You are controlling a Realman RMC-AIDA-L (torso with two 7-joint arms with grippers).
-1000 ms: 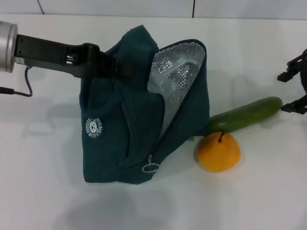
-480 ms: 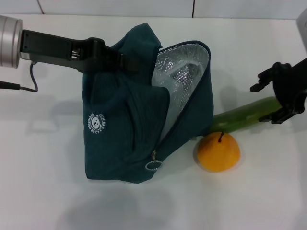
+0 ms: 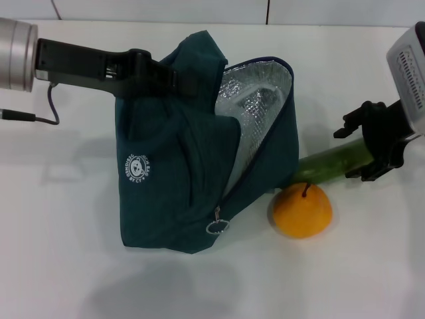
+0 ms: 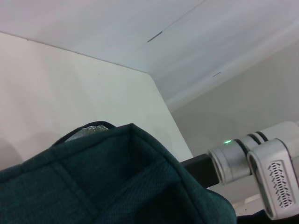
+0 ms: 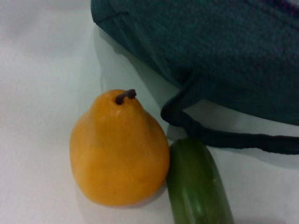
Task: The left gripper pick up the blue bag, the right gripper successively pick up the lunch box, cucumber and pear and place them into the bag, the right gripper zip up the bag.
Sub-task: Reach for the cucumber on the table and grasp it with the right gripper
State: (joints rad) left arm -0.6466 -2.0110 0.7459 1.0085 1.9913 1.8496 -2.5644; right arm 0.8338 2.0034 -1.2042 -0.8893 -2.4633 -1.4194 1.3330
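My right gripper (image 3: pixel 374 142), fingers spread, is now straddling the cucumber (image 3: pixel 329 165); my left gripper (image 3: pixel 174 78) keeps clamping the blue bag (image 3: pixel 179 179) at ten o'clock.

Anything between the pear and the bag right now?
Only bare table: the head view shows a narrow white gap between pear and bag. The cucumber runs behind the pear.

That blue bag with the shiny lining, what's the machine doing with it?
The left claw holds the blue bag up by its top, mouth open, with a clear lunch box seemingly already inside against the foil. The right claw hangs open over the far end of the cucumber, which lies on the white table touching the pear. It looks about to grab the cucumber.
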